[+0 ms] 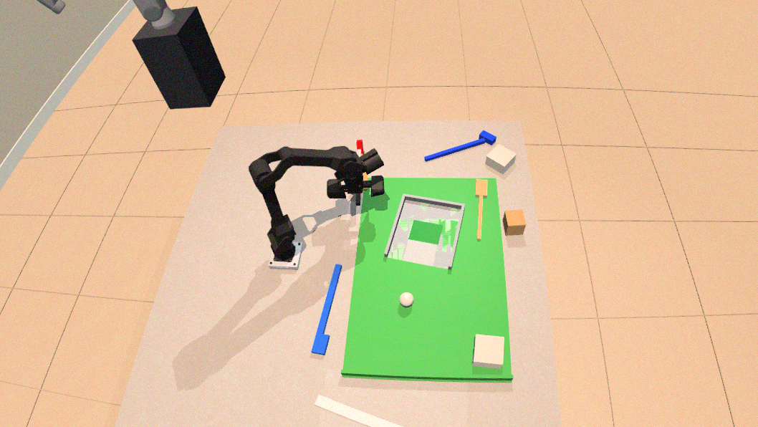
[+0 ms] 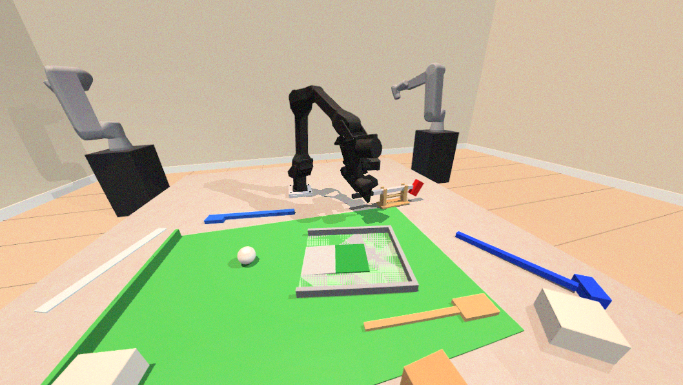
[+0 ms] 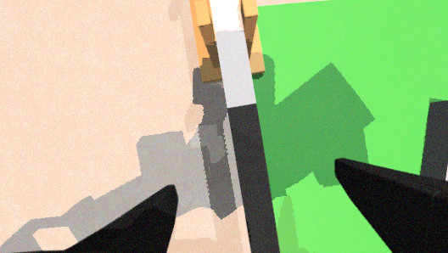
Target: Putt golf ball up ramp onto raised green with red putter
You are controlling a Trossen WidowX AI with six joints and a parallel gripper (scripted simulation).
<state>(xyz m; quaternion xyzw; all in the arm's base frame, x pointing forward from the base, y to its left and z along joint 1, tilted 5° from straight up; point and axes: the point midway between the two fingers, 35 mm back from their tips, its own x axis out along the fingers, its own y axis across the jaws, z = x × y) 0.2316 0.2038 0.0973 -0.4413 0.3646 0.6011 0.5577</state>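
Tool (image 3: 254,199) spread open and empty, straddling red putter's (image 2: 417,187) dark grip, no legible writing anywhere

I see the golf ball (image 1: 406,299) on the mat (image 1: 371,339), at six o'clock from the raised green (image 1: 427,231). The putter (image 2: 389,190) rests on its stand (image 2: 393,197) at ten o'clock, the gripper (image 3: 254,204) above its handle.
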